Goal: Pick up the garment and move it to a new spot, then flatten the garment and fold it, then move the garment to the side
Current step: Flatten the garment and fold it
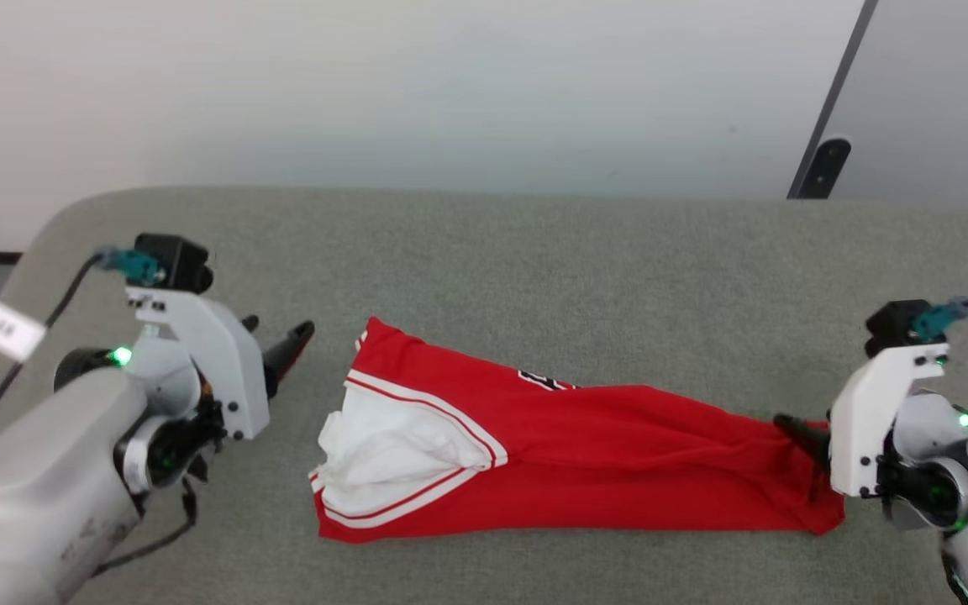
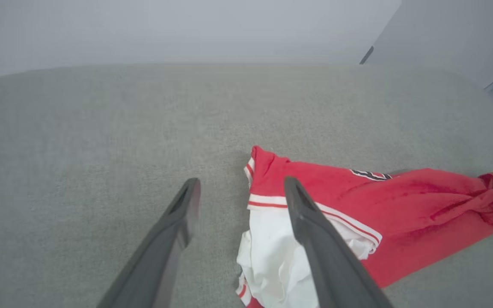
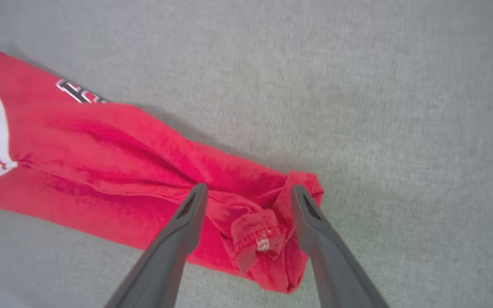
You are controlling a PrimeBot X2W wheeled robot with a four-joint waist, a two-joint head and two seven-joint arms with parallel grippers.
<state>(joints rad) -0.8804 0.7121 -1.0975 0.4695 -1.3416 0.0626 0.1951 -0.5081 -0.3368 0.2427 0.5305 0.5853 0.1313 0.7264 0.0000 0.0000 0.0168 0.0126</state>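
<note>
Nearest to me are my two pale forearms, one at each lower corner of the head view. My left fingers (image 1: 284, 349) are spread wide and grip nothing; they point out over bare desk (image 1: 534, 269), just beside the sleeve end of the garment (image 1: 585, 445) and not touching it. In the left wrist view one finger crosses in front of the white sleeve (image 2: 272, 252), while the other stands over the bare grey-green cloth surface. My right fingers (image 1: 797, 432) are parted too. In the right wrist view they stand on either side of the crumpled red hem (image 3: 255, 231), with a small white tag showing in the bunch, and they do not press on it. The garment lies on the desk between my two arms, gathered into a long narrow band. Its long axis runs from my left to my right across the head view. The broad end, with the white sleeve and the white-and-red stripe trim, points to my left; the narrow, bunched hem end points to my right. A scrap of black-and-white lettering (image 1: 544, 382) peeks out along the far edge, near the middle. Beyond it is more bare desk with a rounded far corner, then a pale wall (image 1: 450, 84).
</note>
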